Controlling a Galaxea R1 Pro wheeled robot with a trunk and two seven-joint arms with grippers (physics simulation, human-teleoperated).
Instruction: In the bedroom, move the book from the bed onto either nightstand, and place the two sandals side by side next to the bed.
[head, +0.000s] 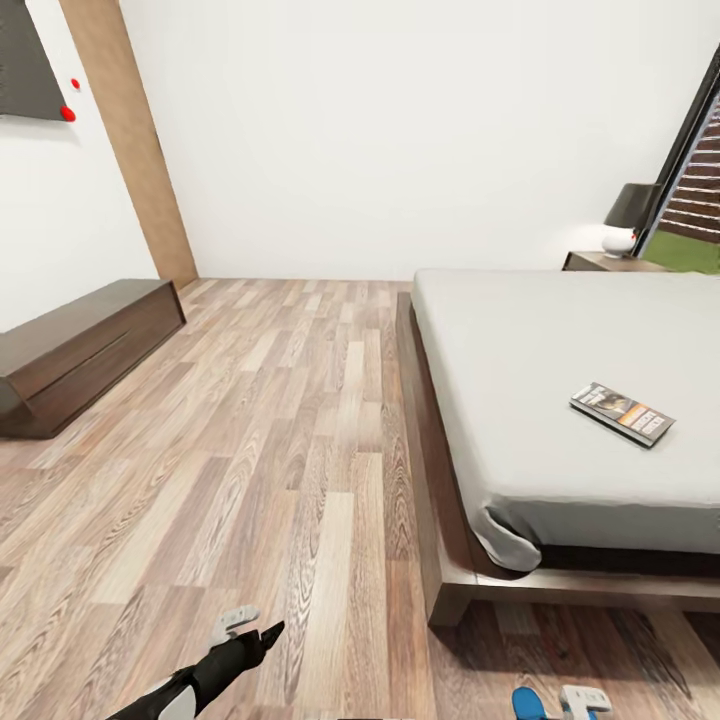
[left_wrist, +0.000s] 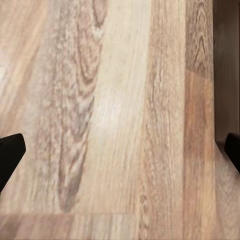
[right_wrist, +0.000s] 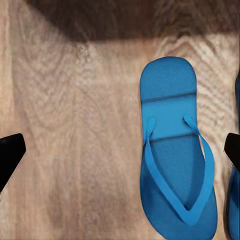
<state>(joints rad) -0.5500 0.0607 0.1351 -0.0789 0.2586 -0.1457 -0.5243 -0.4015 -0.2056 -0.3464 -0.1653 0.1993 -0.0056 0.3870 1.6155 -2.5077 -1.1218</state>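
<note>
The book lies flat on the pale grey mattress of the bed, near its foot end. A nightstand stands beyond the bed by the glass door. One blue sandal lies on the wood floor under my right gripper, which is open with nothing between its fingers. A sliver of the second sandal shows right beside the first. In the head view a sandal peeks in beside the right gripper, at the foot of the bed. My left gripper hangs open over bare floor.
A long low dark-wood cabinet stands against the left wall. A lamp sits on the nightstand. The bed's dark wooden frame juts out along the floor. Open plank floor stretches between cabinet and bed.
</note>
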